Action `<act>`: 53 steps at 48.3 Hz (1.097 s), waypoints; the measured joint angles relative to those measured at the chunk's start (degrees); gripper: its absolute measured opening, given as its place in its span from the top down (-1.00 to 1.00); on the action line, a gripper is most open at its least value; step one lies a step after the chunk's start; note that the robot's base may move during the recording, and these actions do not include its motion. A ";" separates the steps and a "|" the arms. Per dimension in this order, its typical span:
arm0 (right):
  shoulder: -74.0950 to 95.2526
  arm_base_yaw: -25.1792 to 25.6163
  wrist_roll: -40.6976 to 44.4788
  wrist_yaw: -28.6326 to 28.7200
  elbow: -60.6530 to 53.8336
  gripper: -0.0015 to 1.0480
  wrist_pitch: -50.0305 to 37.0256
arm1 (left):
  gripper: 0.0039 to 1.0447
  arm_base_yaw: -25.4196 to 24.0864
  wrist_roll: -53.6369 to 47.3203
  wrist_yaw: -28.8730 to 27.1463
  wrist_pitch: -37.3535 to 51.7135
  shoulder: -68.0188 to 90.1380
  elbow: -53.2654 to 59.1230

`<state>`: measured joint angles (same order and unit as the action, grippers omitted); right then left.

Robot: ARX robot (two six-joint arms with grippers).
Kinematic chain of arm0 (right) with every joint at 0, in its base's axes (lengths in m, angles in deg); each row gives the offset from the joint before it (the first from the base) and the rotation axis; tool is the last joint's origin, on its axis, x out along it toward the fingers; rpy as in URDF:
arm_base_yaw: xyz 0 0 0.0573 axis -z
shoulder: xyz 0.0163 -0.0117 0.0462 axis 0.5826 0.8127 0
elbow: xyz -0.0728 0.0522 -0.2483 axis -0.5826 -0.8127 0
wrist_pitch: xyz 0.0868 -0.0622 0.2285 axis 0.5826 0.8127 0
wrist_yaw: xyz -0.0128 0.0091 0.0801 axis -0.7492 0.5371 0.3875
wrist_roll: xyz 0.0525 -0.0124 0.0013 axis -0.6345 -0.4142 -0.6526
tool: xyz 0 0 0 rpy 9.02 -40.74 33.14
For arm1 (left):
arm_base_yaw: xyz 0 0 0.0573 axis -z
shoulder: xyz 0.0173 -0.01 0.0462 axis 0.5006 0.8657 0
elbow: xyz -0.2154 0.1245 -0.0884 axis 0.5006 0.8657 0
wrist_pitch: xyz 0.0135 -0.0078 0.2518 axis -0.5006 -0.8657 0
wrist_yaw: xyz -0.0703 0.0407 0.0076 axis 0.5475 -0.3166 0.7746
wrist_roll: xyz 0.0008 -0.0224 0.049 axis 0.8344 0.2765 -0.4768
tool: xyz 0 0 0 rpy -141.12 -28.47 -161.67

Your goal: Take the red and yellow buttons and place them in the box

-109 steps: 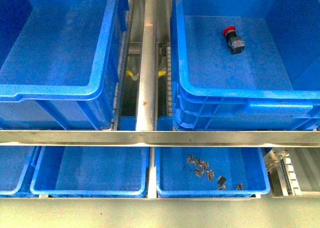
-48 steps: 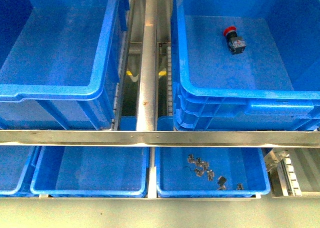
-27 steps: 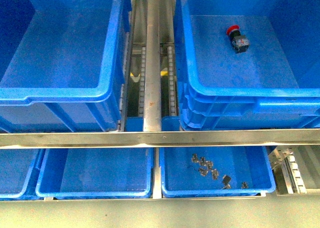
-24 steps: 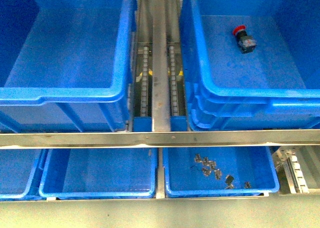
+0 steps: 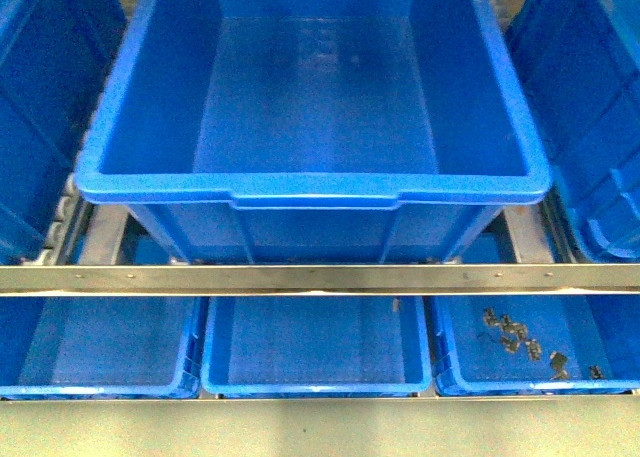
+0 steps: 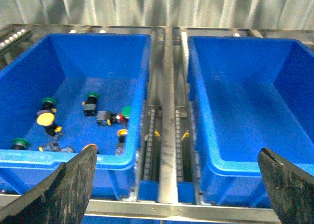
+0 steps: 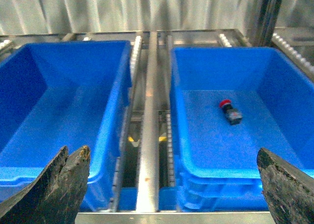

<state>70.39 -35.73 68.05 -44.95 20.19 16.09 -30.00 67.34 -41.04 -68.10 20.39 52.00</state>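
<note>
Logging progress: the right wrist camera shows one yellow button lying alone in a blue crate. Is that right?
Not quite. The button lying alone in the blue crate has a red cap, not a yellow one, as the right wrist view shows.

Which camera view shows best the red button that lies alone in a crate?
The right wrist view: the red button lies unobstructed on the floor of the crate, cap and body visible. The front view shows no button. The left wrist view shows only other buttons in another crate.
</note>
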 joint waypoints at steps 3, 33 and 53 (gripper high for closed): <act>0.00 0.00 0.00 -0.09 0.00 -0.88 0.00 | -0.85 0.00 0.00 -0.02 0.00 0.00 0.00; -0.07 0.04 0.04 0.59 0.00 -0.88 0.00 | -0.85 0.07 0.02 -0.44 0.00 0.00 0.00; -0.07 0.07 0.04 0.07 -0.02 -0.88 0.00 | -0.85 0.04 0.00 -0.07 0.00 0.00 0.00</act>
<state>70.32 -35.67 68.09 -44.88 20.17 16.09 -29.96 67.34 -41.11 -68.10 20.39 52.00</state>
